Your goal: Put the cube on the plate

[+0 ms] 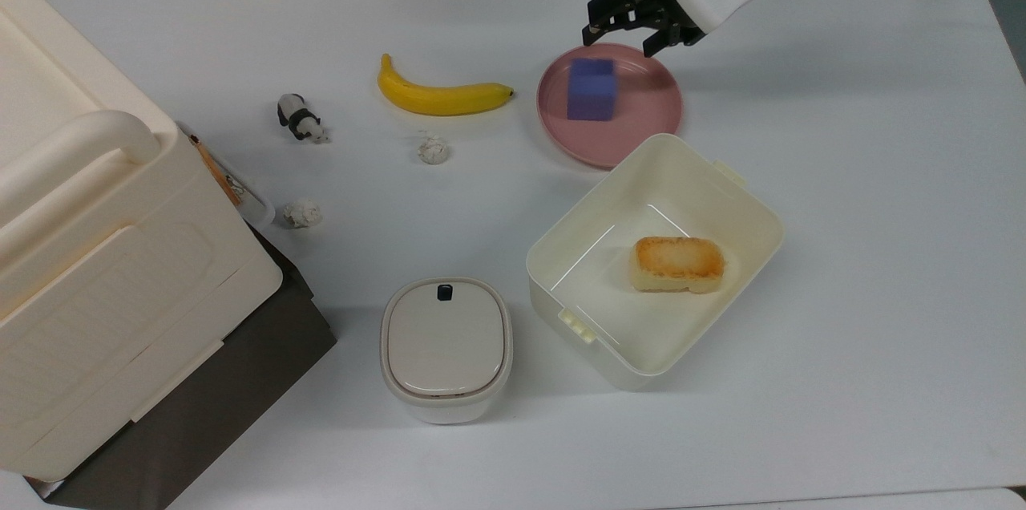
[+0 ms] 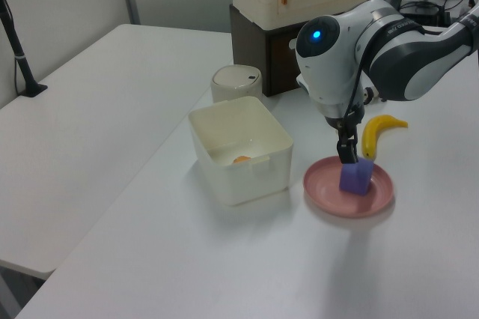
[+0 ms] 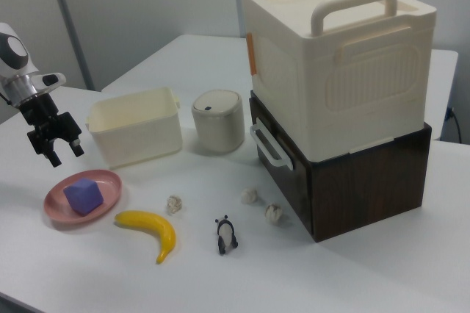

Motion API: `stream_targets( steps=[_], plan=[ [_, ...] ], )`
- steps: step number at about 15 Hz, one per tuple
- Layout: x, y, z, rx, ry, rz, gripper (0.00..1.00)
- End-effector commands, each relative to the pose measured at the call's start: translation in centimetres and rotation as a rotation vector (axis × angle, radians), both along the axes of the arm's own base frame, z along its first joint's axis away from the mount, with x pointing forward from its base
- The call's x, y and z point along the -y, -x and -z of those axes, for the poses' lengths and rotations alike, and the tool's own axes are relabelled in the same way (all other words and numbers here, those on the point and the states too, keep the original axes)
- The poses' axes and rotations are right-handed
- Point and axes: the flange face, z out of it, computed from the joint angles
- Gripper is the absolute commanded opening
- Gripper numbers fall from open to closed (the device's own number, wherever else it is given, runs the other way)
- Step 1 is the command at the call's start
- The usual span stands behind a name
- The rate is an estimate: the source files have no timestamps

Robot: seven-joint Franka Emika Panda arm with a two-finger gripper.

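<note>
The blue-purple cube (image 1: 591, 88) sits flat on the pink plate (image 1: 641, 121), inside its rim. The claw (image 1: 628, 27) hangs above it, fingers apart and empty. A good finish means lifting straight up, clear of the cream tub (image 1: 749, 209) nearby.

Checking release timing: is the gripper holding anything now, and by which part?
Nothing. The gripper hangs open above the cube, which sits free on the plate.
</note>
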Motion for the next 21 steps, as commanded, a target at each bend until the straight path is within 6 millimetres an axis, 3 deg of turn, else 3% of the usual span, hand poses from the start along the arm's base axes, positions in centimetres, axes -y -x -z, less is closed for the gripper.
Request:
stream_targets(
  steps=[1, 4, 6, 8, 12, 16, 21],
  plan=[
    [0.4, 0.6, -0.7, -0.005, 0.006, 0.029, 1.0],
    [1.5, -0.1, -2.1, 0.02, -0.006, 0.052, 1.0],
    [3.9, -1.2, -4.1, 0.048, -0.028, 0.105, 1.0],
    [6.4, -1.8, -7.3, 0.062, -0.09, 0.143, 1.0],
    [13.7, -2.4, -13.8, 0.063, -0.261, 0.217, 1.0],
    [19.2, -1.8, -18.1, 0.121, -0.321, 0.283, 1.0],
    [29.0, -0.7, -22.6, 0.196, -0.464, 0.41, 1.0]
  ],
)
